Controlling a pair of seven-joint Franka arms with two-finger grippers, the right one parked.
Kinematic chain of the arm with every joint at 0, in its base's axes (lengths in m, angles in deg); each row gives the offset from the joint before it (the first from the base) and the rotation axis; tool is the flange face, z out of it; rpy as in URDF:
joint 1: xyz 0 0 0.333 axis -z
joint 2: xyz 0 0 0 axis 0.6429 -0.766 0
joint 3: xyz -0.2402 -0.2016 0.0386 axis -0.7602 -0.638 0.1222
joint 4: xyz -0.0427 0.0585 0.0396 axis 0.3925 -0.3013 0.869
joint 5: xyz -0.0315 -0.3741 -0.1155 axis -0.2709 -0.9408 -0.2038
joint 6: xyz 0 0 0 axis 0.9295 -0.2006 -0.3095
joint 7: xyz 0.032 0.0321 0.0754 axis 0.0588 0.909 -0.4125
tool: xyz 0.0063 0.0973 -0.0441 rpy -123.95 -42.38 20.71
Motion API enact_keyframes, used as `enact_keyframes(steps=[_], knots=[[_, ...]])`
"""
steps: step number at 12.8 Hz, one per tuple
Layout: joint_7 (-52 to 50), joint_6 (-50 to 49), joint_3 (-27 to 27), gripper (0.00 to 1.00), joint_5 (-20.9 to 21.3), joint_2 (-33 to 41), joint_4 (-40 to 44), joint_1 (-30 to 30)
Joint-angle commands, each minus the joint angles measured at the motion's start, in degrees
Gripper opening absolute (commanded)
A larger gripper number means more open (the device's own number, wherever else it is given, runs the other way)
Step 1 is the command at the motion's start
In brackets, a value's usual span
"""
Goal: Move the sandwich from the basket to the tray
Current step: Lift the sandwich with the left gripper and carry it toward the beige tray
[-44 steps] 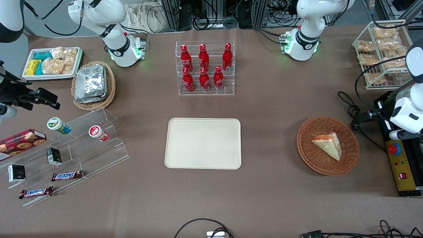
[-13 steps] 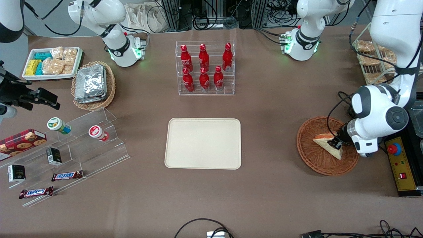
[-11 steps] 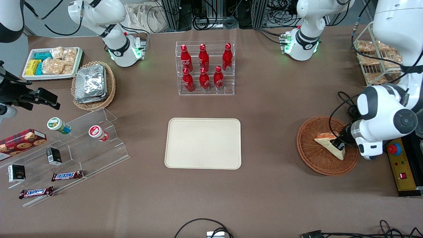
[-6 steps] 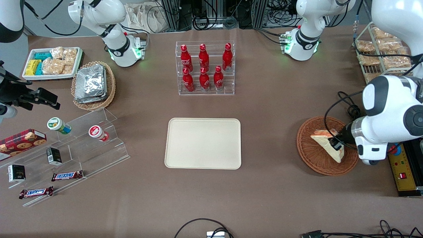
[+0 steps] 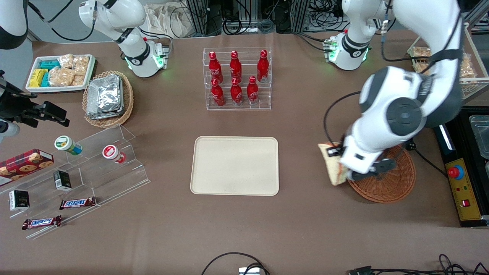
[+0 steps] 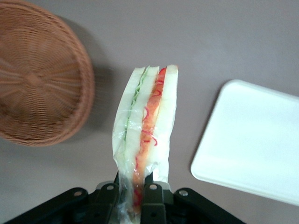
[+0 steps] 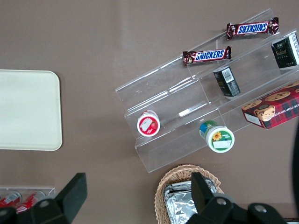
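Gripper [image 6: 132, 198] clenched on the sandwich [image 6: 145, 126], wedge hanging long-axis away from the fingers, in air just off the basket [image 5: 386, 183] rim. Tray [image 5: 235, 166] lies apart from the basket, toward the parked arm's end.

"SNICKERS" reads in white-edged blue letters on two brown chocolate bar wrappers [image 7: 252, 28] [image 7: 207, 56], both at the low, near end of the clear acrylic stepped stand [image 5: 100, 173], toward the parked arm's end of the surface. A white barcode label shows on a small black carton [image 7: 227, 81] one step up. The six red bottles [image 5: 235, 78] in the clear rack carry white script, probably Coca-Cola, too small to read surely.
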Motion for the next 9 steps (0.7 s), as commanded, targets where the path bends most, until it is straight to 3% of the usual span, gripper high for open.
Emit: enact_keyframes(steps=[1, 4, 9], knots=[[1.3, 2.5, 0.9, 0.0, 0.0, -12.4, 10.2, 7.5], [0.5, 10.9, 0.9, 0.0, -0.1, -19.5, 11.3, 12.1], [-2.6, 13.2, 1.2, 0.0, 0.6, -23.9, 9.2, 16.1]])
